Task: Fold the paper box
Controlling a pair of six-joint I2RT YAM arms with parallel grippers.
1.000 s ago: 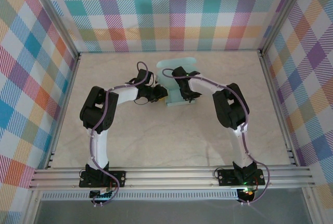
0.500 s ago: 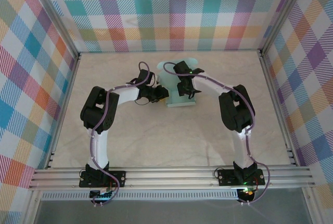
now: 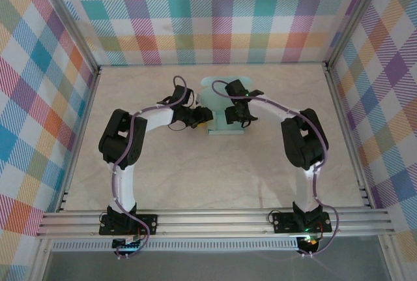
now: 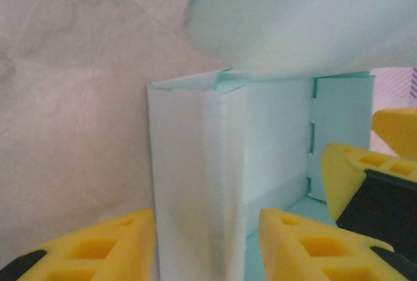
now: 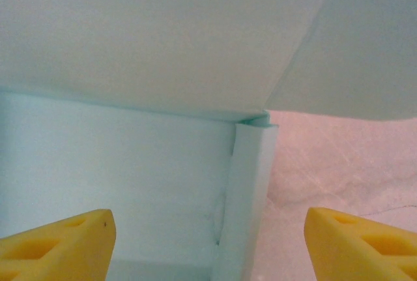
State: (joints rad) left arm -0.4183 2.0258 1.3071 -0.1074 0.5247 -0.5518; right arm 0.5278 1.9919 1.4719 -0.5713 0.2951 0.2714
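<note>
The paper box (image 3: 220, 126) is pale mint card, standing half formed in the middle of the table with its lid flap (image 3: 218, 86) raised at the back. My left gripper (image 3: 204, 118) is at the box's left wall (image 4: 195, 183). Its yellow fingers (image 4: 91, 248) stand either side of that wall, with a gap on the inner side, so it is open. My right gripper (image 3: 236, 117) reaches into the box from the right. Its jaws (image 5: 208, 245) are wide open astride the right wall (image 5: 251, 190) without touching it. One right finger (image 4: 361, 177) shows inside the box.
The beige marbled table (image 3: 195, 177) spreads in front of the box. Checked walls (image 3: 39, 98) close in the left, back and right. An aluminium rail (image 3: 215, 219) carries both arm bases at the near edge.
The right gripper has opened wide and its arm has swung out to the right. The left gripper has loosened from the box's left wall. The box has stayed in place.
</note>
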